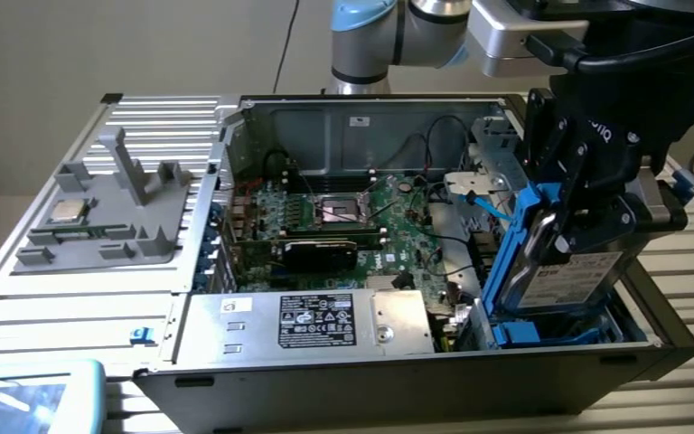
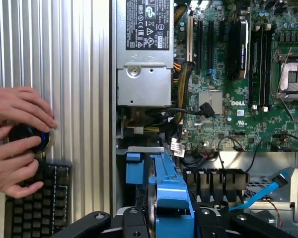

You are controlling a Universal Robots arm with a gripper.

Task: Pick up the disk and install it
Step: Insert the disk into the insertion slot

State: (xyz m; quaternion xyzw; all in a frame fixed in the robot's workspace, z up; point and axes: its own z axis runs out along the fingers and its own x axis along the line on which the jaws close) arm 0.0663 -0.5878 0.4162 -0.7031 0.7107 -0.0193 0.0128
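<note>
In the open computer case (image 1: 323,127), the gripper (image 1: 582,237) clamps the tilted disk (image 1: 574,276) from above.

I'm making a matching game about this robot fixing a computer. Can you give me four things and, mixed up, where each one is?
Things:
1 disk
2 chip
3 silver box
4 hands

Places:
A on the grey tray outside the case
B on a round knob beside the keyboard
C tilted in the jaws, at the case's corner
D inside the case, black label facing up

Pairs: 1-C, 2-A, 3-D, 4-B
</note>
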